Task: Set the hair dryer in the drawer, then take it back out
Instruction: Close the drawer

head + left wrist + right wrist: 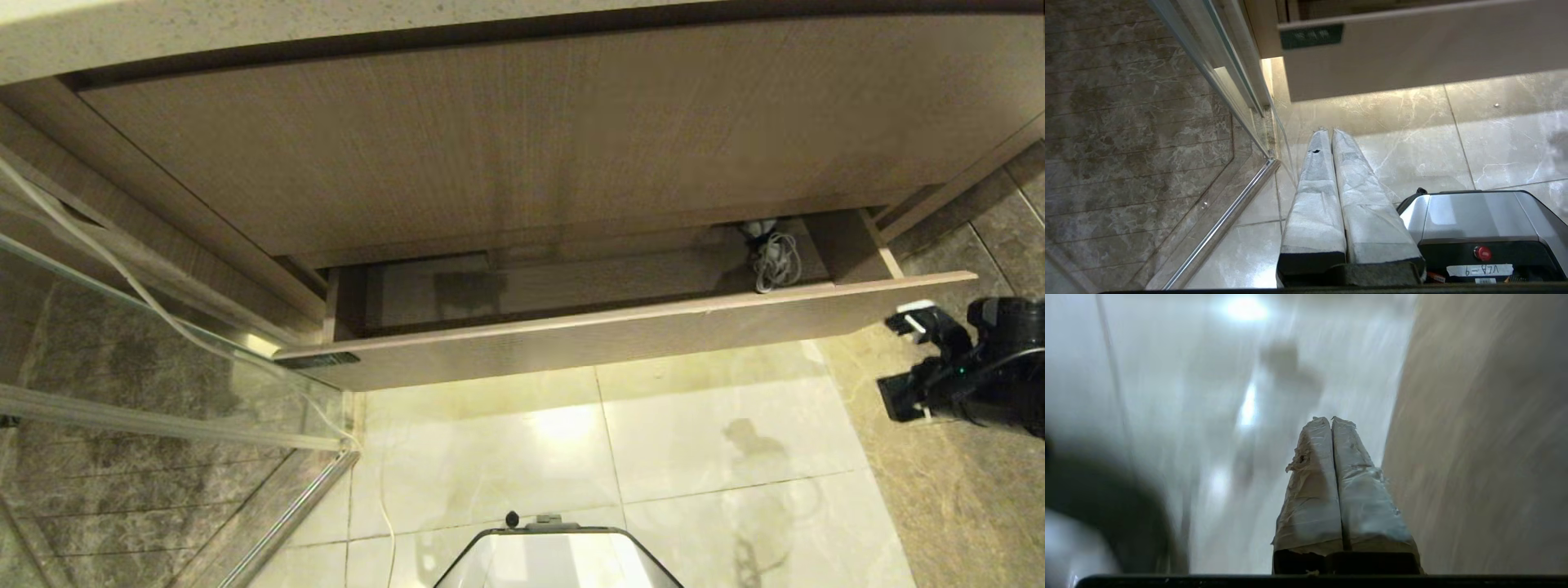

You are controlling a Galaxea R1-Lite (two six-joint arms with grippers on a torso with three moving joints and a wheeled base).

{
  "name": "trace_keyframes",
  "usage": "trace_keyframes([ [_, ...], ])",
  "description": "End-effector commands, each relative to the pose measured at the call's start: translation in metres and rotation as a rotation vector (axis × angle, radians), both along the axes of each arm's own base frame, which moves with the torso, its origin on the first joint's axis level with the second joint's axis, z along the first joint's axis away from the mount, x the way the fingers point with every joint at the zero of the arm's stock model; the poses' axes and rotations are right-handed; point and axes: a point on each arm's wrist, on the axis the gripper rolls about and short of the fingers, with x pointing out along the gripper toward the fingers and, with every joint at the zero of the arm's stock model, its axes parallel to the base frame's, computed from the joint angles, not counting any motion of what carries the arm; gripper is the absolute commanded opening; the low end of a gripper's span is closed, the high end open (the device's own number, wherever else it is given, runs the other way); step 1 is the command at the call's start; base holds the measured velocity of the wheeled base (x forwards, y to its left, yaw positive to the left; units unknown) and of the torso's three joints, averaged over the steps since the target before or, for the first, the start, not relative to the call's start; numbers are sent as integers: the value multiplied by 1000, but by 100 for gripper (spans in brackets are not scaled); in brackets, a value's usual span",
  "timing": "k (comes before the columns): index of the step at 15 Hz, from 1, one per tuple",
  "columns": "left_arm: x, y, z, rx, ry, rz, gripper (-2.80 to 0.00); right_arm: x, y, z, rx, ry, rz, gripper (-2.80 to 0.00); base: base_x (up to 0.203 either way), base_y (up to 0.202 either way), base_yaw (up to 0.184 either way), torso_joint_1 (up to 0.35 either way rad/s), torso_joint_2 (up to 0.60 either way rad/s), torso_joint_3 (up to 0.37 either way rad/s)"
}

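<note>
My right hand [902, 363] hangs at 3 o'clock off the open drawer [620, 339], pressed closed, empty; hair dryer [771, 257] inside.

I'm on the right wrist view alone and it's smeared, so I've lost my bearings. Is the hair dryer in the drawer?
Observer: Yes. The head view shows the hair dryer, with its bundled cord, lying at the right end of the drawer, which is pulled part way out.
Operator: Where is my gripper relative to it?
Observer: The right gripper is shut and empty; its arm is outside the drawer, off the front's right end.
Operator: And the other arm?
Observer: The left gripper is shut too, over the floor tiles, in front of the drawer front's labelled left end.
</note>
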Motion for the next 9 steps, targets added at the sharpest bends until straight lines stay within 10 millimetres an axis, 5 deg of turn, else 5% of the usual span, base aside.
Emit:
trace_keyframes([
  [1,0,0,0,0,1,0,-280,46,-13,47,-34,-327,-5,-280,0,0,0,0,0,0],
  [3,0,0,0,0,0,-1,-280,65,-18,72,-28,-532,0,-280,0,0,0,0,0,0],
  [6,0,0,0,0,-2,-1,-280,45,-12,94,18,-567,-7,-280,0,0,0,0,0,0],
  [9,0,0,0,0,-2,0,-280,31,-7,83,48,-472,-13,-280,0,0,0,0,0,0],
])
